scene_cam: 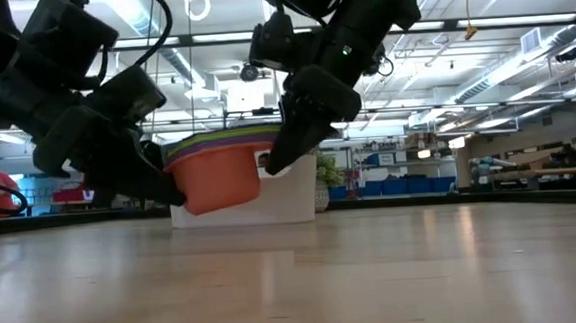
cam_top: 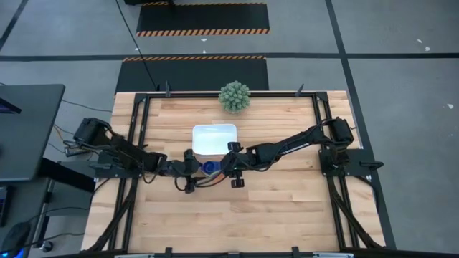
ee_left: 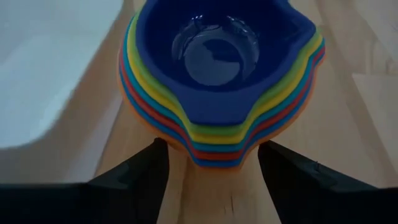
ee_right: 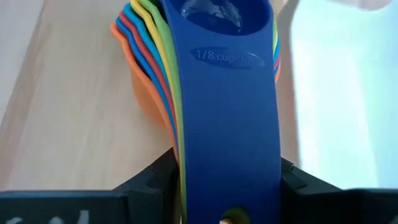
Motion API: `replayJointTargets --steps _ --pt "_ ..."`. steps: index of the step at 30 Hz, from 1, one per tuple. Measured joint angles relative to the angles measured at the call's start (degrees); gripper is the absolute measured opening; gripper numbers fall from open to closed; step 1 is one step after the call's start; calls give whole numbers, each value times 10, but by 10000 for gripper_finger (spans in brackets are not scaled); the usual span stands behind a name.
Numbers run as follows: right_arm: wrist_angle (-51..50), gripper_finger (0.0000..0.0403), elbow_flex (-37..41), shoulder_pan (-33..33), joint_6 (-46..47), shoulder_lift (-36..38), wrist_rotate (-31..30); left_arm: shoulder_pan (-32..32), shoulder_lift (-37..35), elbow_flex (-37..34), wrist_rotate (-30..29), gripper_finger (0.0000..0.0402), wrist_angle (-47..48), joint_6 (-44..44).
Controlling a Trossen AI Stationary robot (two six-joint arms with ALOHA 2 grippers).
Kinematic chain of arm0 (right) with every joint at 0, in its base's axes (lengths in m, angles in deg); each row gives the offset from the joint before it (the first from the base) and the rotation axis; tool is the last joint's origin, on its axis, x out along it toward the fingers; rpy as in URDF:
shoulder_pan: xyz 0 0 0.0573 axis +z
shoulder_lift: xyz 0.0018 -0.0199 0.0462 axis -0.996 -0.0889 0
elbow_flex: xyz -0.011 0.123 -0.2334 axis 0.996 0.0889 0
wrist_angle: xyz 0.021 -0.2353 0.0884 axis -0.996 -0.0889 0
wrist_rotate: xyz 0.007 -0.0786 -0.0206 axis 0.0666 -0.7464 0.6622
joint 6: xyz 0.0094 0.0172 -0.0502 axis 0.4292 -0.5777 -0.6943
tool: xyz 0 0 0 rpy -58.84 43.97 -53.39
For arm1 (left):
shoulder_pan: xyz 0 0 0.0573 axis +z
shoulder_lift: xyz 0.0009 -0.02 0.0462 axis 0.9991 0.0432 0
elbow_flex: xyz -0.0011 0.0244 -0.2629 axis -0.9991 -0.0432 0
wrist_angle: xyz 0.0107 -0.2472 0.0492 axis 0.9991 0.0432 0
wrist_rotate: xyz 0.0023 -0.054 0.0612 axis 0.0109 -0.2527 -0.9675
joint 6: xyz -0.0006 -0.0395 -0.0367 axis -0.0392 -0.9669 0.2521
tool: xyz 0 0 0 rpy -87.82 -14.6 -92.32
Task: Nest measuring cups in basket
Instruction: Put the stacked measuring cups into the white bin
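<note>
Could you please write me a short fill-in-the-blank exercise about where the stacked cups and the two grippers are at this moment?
1. The innermost of the measuring cups is dark ____.
2. In the low view the outermost cup of the stack is ____.
3. The right gripper is shut on the stack's ____.
4. The stack is held in front of the white ____, which lies beside it in the wrist views.

Missing words: blue; orange; handles; basket
</note>
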Motion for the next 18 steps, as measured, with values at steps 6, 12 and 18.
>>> replayJointTargets --steps 6,12,18 --pt "-9 154 -8 -1 -14 26 -23 18 -66 24 2 245 96 24" --pt "-22 154 -9 -13 -18 56 -18 35 -112 68 -2 245 200 46" --pt "-39 154 -9 -27 -27 59 -19 57 -140 100 0 245 279 61"
